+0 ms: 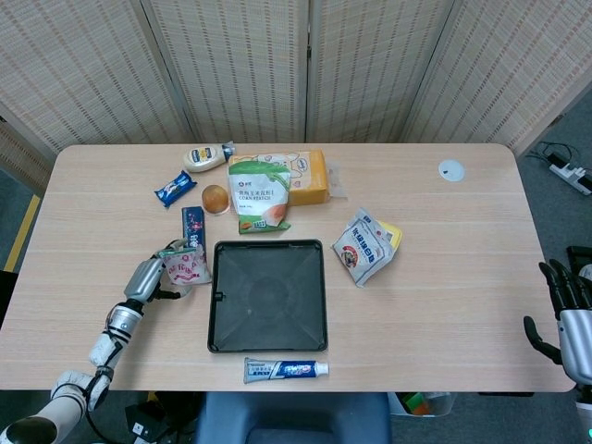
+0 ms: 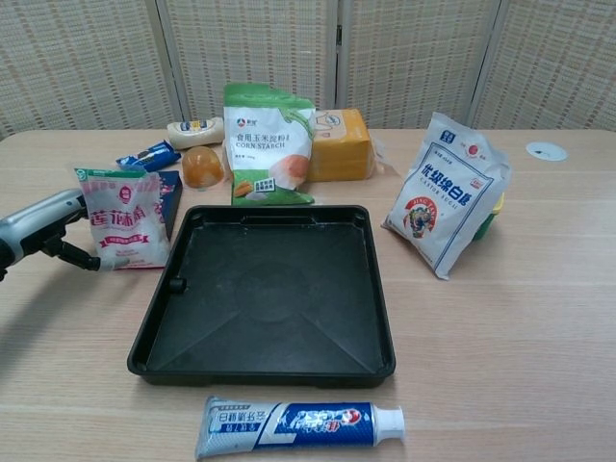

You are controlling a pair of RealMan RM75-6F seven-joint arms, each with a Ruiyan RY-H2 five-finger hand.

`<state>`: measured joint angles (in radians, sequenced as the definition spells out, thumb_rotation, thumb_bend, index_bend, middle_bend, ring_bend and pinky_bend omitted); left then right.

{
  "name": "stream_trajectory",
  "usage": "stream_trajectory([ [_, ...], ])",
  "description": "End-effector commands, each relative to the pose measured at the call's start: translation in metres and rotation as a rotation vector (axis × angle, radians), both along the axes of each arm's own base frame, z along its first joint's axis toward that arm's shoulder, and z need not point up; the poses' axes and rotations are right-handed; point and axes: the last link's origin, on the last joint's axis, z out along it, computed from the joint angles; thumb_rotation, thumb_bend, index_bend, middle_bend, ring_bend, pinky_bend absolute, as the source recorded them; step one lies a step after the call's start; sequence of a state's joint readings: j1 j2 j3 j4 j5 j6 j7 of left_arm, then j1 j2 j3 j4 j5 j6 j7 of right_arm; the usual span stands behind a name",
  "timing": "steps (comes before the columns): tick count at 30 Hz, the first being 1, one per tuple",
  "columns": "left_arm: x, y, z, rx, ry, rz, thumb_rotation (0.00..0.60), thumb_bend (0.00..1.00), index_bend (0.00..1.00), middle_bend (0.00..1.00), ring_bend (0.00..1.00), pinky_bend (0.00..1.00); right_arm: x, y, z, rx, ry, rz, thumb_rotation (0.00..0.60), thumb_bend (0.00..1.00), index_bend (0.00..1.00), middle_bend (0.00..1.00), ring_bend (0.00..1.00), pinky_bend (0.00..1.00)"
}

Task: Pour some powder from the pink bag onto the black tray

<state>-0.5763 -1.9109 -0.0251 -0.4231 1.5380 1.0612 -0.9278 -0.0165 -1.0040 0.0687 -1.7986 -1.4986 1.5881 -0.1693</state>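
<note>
pink bag [image 2: 126, 220] with green top, black tray [image 2: 267, 295], green-white corn starch bag [image 2: 269, 143]

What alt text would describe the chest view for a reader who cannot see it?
The left hand grips an upright pink bag just left of an empty black tray on a wooden table. A toothpaste tube lies in front of the tray.

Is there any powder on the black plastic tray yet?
No, the square black plastic tray shows only its bare dark floor, with no powder on it in the chest view.
</note>
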Motion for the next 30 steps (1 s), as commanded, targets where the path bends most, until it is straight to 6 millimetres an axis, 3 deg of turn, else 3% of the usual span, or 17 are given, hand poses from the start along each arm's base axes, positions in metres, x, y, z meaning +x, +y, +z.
stream_trajectory([
  [1, 0.0014, 0.0018, -0.0015, 0.012, -0.008, 0.004, 0.600, 0.29, 0.15, 0.15, 0.20, 0.22, 0.0001, -0.0004, 0.0000, 0.000, 0.000, 0.000, 0.547, 0.42, 0.00, 0.09, 0.14, 0.13],
  [9, 0.0009, 0.0023, -0.0048, 0.026, -0.011, 0.012, 0.600, 0.29, 0.29, 0.24, 0.28, 0.26, 0.0001, -0.0006, 0.0009, -0.004, -0.001, -0.003, 0.546, 0.42, 0.00, 0.09, 0.14, 0.13],
  [30, -0.0033, -0.0040, -0.0063, 0.083, -0.027, 0.023, 0.600, 0.30, 0.49, 0.46, 0.47, 0.38, -0.0007, 0.0010, 0.0014, -0.012, -0.001, -0.007, 0.548, 0.42, 0.00, 0.10, 0.14, 0.13],
])
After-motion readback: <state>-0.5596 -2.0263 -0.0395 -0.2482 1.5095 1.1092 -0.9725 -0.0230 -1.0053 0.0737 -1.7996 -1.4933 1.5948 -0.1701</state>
